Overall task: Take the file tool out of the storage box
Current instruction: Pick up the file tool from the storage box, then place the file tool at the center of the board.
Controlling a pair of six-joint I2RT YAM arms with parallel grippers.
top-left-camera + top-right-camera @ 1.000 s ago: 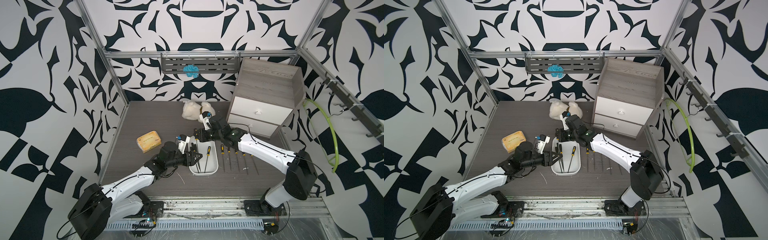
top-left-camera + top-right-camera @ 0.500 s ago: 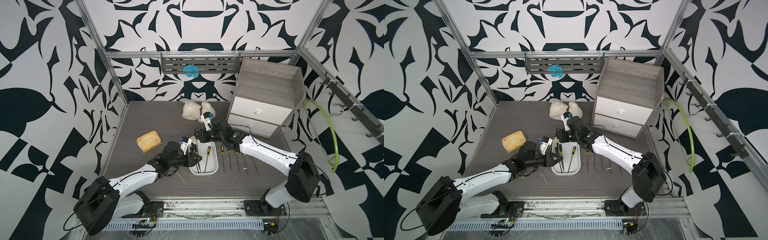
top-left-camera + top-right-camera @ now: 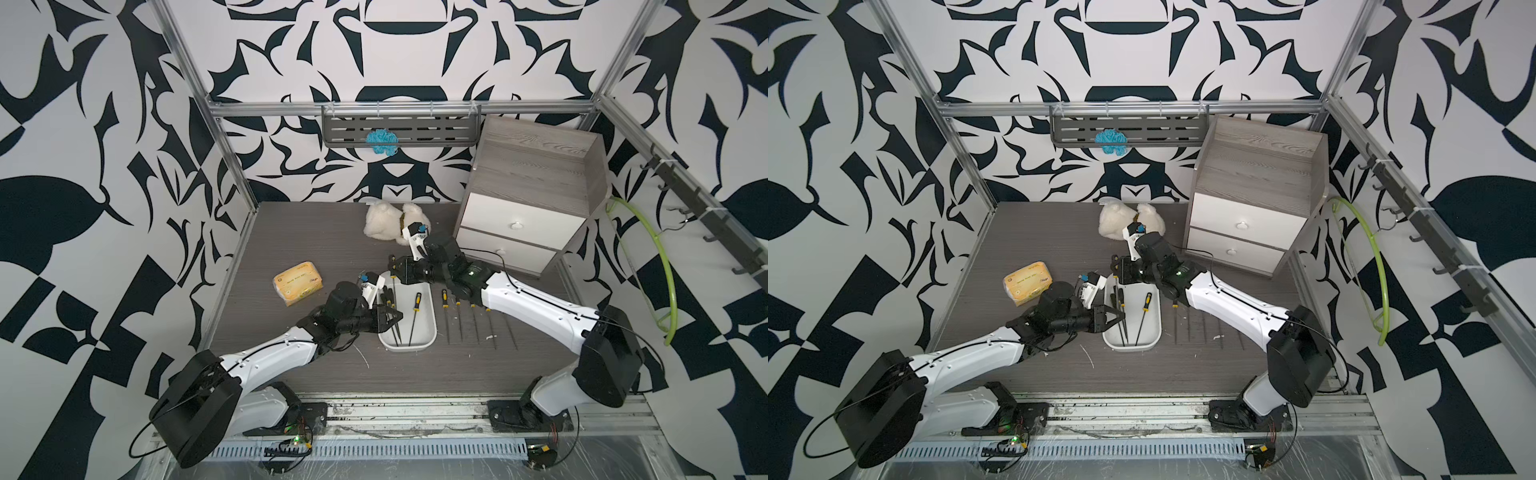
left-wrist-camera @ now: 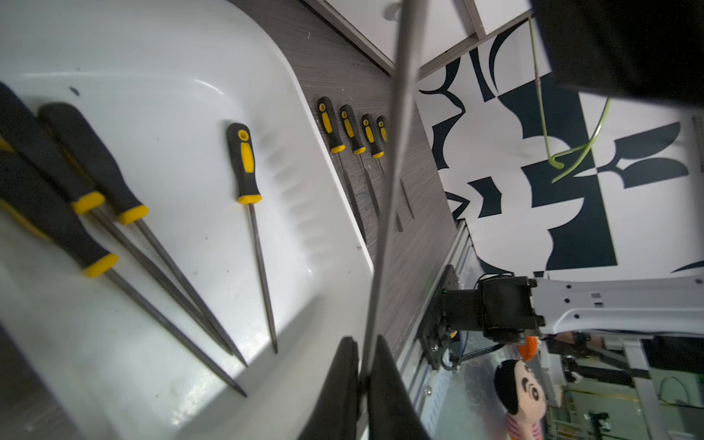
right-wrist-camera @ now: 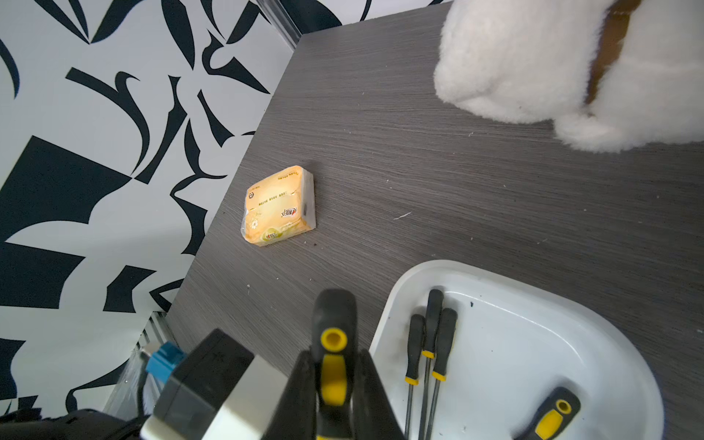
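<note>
File tool (image 5: 333, 324) up in the air over the storage box (image 3: 407, 348), fingers of our right gripper (image 5: 333, 360) squeezing its yellow-black handle, fingers of our left gripper (image 4: 364, 365) shut tight on its thin metal end, other files (image 4: 244, 164) lying inside the box

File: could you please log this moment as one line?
left gripper: shut on file; right gripper: shut on file handle; box: four files inside

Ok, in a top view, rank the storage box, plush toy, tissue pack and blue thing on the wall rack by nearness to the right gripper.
1. storage box, its far end right beside the right gripper.
2. plush toy, just behind the gripper, toward the back wall.
3. tissue pack, out on the left arm's side of the table.
4. blue thing, up on the wall rack.
</note>
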